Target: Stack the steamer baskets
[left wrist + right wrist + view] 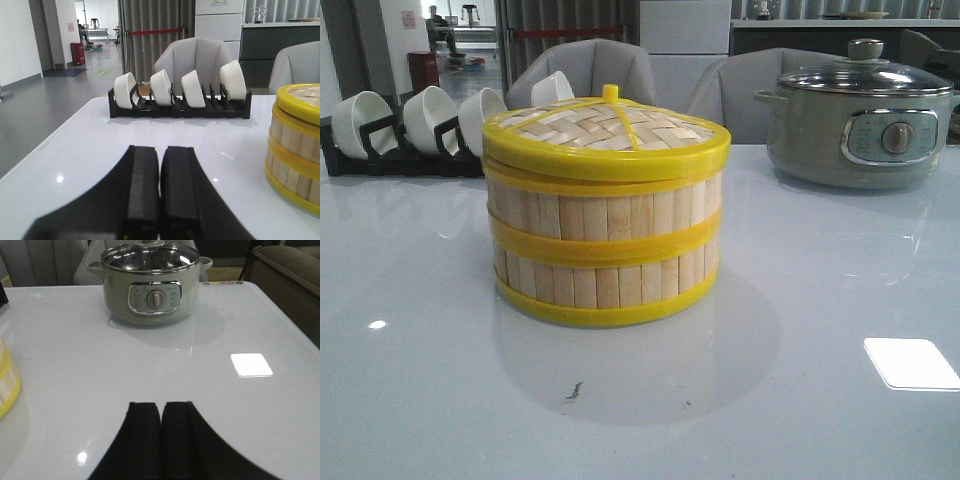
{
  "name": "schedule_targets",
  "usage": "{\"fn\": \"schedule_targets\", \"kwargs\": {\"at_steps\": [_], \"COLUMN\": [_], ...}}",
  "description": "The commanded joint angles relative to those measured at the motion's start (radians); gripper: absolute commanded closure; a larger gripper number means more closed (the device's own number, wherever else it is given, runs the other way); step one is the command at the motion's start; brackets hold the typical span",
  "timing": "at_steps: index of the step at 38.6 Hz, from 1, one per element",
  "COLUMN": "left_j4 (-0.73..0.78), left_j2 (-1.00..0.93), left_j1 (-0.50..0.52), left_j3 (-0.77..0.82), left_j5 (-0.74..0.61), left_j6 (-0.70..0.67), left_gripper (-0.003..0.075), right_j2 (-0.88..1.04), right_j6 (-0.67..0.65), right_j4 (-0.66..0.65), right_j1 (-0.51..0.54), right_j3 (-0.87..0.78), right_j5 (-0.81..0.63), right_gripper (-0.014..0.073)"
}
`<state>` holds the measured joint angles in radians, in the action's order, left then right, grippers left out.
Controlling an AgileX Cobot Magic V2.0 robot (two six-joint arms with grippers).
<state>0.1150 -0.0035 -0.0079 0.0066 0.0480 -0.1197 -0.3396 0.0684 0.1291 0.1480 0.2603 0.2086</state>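
Two steamer baskets stand one on the other at the table's middle: the upper basket (605, 208) sits on the lower basket (605, 280), and a woven lid (605, 130) with a yellow rim and knob covers the top. The same stack (296, 145) shows at the edge of the left wrist view, and a sliver of the lower basket (7, 385) in the right wrist view. My left gripper (160, 150) is shut and empty, well apart from the stack. My right gripper (161, 406) is shut and empty too, on the other side. Neither gripper appears in the front view.
A black rack (395, 150) with white bowls (430, 118) stands at the back left. A grey-green electric pot (865, 125) with a glass lid sits at the back right. Grey chairs (585, 65) stand behind the table. The table's right edge (292, 320) is near the pot.
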Motion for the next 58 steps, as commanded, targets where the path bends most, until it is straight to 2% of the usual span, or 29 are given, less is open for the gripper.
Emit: {"fn": "schedule_targets", "kwargs": {"at_steps": [1,35,40,44,53,58], "left_j4": [0.001,0.001,0.001,0.001,0.001,0.001], "left_j2": [-0.015,-0.015,-0.015,-0.015,-0.015,-0.015], "left_j1": [-0.002,-0.002,-0.002,-0.002,-0.002,-0.002], "left_j3": [0.001,0.001,0.001,0.001,0.001,0.001], "left_j5": [-0.073,-0.073,-0.073,-0.073,-0.073,-0.073], "left_j6": [-0.002,-0.002,-0.002,-0.002,-0.002,-0.002], "left_gripper": [0.0633,0.0633,0.0633,0.0633,0.0633,0.0633], "right_j2": [-0.006,-0.006,0.041,0.095,0.213,0.3], "right_j6": [0.004,0.009,0.009,0.011,0.004,0.004], "right_j4": [-0.002,-0.011,-0.011,-0.018,0.02,0.03], "right_j1": [0.005,0.005,0.008,0.016,0.015,0.015], "right_j3": [0.032,0.032,0.03,-0.012,-0.219,-0.278], "right_j5": [-0.081,-0.081,-0.06,-0.072,-0.171,-0.155], "right_gripper": [0.0545,0.0545,0.0545,0.0545,0.0545,0.0545]}}
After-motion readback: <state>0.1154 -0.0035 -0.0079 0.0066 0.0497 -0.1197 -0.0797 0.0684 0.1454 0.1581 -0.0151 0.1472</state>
